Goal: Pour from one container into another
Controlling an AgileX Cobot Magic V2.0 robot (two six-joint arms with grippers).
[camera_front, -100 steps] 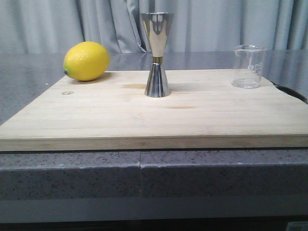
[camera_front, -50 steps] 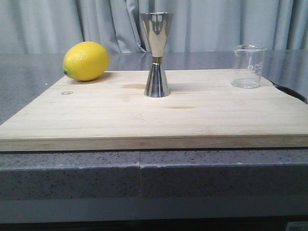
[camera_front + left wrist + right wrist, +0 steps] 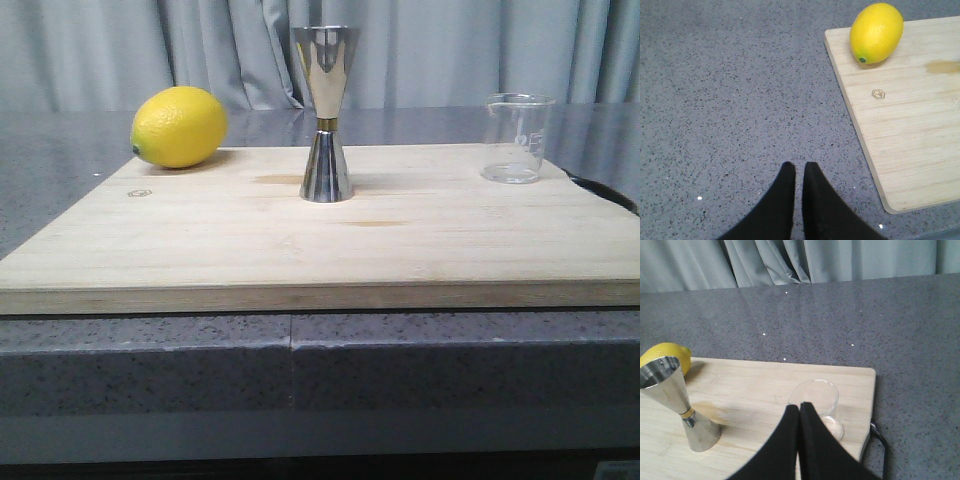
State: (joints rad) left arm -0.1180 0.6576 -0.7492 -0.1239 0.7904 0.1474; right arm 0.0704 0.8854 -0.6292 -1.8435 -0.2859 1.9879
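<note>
The clear glass beaker (image 3: pixel 518 138) stands upright at the far right of the wooden board (image 3: pixel 320 240). The steel jigger (image 3: pixel 326 113) stands upright near the board's middle back. In the right wrist view the beaker (image 3: pixel 822 405) sits just beyond my right gripper (image 3: pixel 800 406), which is shut with nothing in it and hangs above the board; the jigger (image 3: pixel 677 402) is off to its side. My left gripper (image 3: pixel 799 166) is shut and empty over the grey counter, beside the board's left edge (image 3: pixel 860 135). Neither gripper shows in the front view.
A yellow lemon (image 3: pixel 179 126) lies on the board's back left corner, also the lemon (image 3: pixel 876 33) in the left wrist view. A dark handle (image 3: pixel 879 440) sticks out at the board's right edge. Grey speckled counter (image 3: pixel 730 100) surrounds the board; curtains hang behind.
</note>
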